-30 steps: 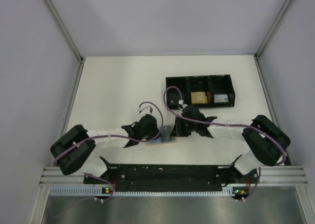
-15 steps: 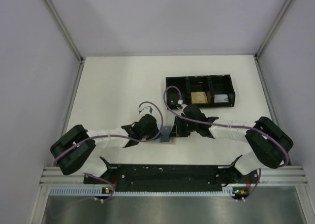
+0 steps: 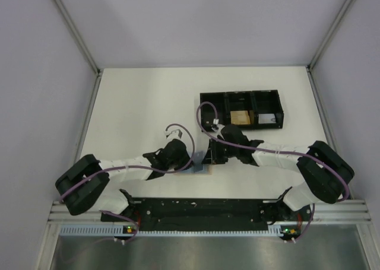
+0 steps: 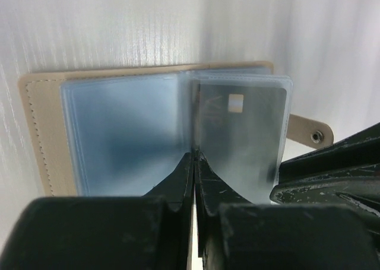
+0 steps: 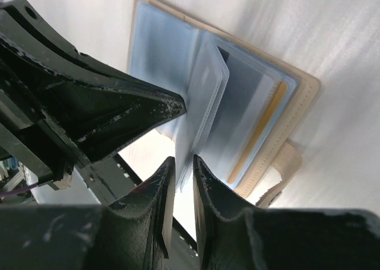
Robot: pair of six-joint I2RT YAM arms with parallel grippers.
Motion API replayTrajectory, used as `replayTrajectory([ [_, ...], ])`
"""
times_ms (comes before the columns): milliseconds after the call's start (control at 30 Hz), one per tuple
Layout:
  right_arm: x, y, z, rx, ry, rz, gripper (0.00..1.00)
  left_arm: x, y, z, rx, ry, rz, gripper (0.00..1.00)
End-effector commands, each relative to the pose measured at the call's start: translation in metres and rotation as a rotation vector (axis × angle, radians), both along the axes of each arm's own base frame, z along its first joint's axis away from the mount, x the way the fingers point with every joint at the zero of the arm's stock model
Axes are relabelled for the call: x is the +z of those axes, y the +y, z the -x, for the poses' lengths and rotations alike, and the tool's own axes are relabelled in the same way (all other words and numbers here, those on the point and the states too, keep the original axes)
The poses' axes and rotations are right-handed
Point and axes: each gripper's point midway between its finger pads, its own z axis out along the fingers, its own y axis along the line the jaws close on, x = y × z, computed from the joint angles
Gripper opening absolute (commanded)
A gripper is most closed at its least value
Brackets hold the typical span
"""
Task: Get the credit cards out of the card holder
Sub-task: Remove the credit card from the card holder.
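The card holder [image 4: 44, 133] lies open on the table, tan outside with blue-grey sleeves; in the top view [image 3: 202, 170] it sits between both grippers. A grey credit card [image 4: 240, 136] with a chip sits in the right-hand sleeve. My left gripper [image 4: 195, 156] is shut on the near edge of an upright middle sleeve; in the top view [image 3: 191, 162] it is at the holder's left. My right gripper [image 5: 183, 160] stands narrowly open around the edge of that raised sleeve [image 5: 205, 98]; it is at the holder's right [image 3: 208, 158]. An orange-tan edge [image 5: 261, 133] shows in a sleeve.
A black three-compartment tray [image 3: 240, 92] stands behind the right arm, with an orange-tan block [image 3: 240, 117] in its middle compartment. The holder's snap tab [image 4: 309, 133] sticks out to the right. The cell's walls and metal posts bound the table.
The left arm has hardly moved, and the right gripper has risen slightly. The card holder has stayed between them, and a sleeve now stands up.
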Motion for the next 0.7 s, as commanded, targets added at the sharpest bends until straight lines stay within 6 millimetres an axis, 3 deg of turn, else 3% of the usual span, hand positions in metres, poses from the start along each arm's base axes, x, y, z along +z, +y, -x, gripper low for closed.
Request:
replayTrajectory([
  [0,0.038,0.023,-0.014,0.03,-0.096,-0.115,0.18,0.019,-0.008,0.004,-0.013,-0.015,0.084,0.04],
  [167,0.045,0.029,-0.013,0.051,-0.1,-0.156,0.15,0.029,-0.012,0.007,-0.016,-0.018,0.141,0.09],
  [333,0.053,0.038,-0.012,0.081,-0.106,-0.182,0.16,0.032,-0.004,0.009,0.023,-0.029,0.159,0.14],
  [667,0.051,0.058,-0.012,0.124,-0.095,-0.18,0.18,0.037,0.036,0.011,0.151,-0.083,0.14,0.25],
])
